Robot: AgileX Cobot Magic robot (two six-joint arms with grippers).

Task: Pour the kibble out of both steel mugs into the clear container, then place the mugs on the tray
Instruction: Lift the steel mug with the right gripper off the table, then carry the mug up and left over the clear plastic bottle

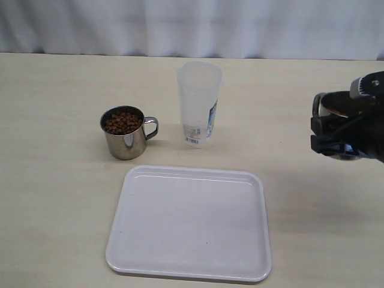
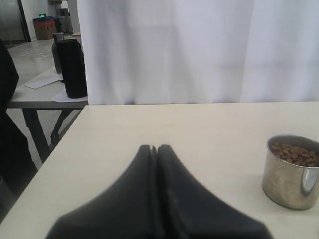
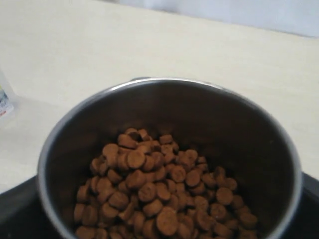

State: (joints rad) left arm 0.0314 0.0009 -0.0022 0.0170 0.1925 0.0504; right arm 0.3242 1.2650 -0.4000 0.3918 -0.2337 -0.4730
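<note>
One steel mug (image 1: 125,133) full of kibble (image 1: 122,122) stands on the table left of the clear container (image 1: 199,103), its handle toward the container. The white tray (image 1: 189,222) lies in front of both and holds nothing. At the right edge my right gripper (image 1: 342,129) is shut on the second steel mug (image 3: 169,149), held above the table. This mug fills the right wrist view and is partly filled with kibble (image 3: 159,189). My left gripper (image 2: 154,149) is shut on nothing, well above the table, with the first mug (image 2: 294,172) off to one side. The exterior view does not show the left gripper.
A white curtain (image 1: 192,24) hangs behind the table. In the left wrist view the table edge (image 2: 50,154) drops off, and beyond it stands another table with a black cylinder (image 2: 72,67). A corner of the container's label (image 3: 4,102) shows in the right wrist view.
</note>
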